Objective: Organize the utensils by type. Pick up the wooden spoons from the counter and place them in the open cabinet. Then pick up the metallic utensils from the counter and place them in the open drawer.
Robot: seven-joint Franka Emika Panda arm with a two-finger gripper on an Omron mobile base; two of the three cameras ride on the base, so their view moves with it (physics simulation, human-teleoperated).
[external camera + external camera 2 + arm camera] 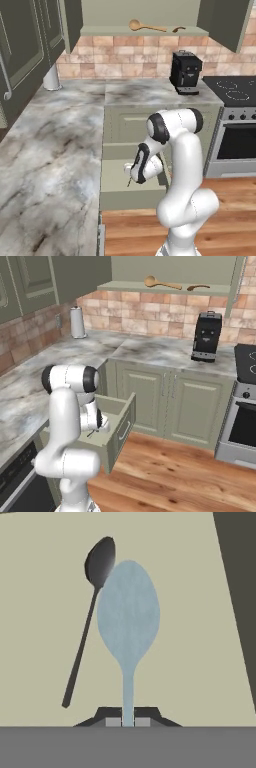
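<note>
fingers (128, 722): pinched on handle of pale blue-grey spoon (128, 614), held over drawer (40, 612) | dark metal spoon (92, 602): laid on drawer bottom, beside held spoon | wooden spoons (147, 25): seen on cabinet shelf (100, 31)

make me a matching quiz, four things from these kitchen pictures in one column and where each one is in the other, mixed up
Things:
1. large wooden spoon
2. coffee machine
3. pale blue spoon
4. dark metal spoon

Places:
A. lying on the pale drawer bottom
B. held between the tool's fingers
C. on the open cabinet shelf
D. standing on the counter beside the stove

Pairs: 1-C, 2-D, 3-B, 4-A
</note>
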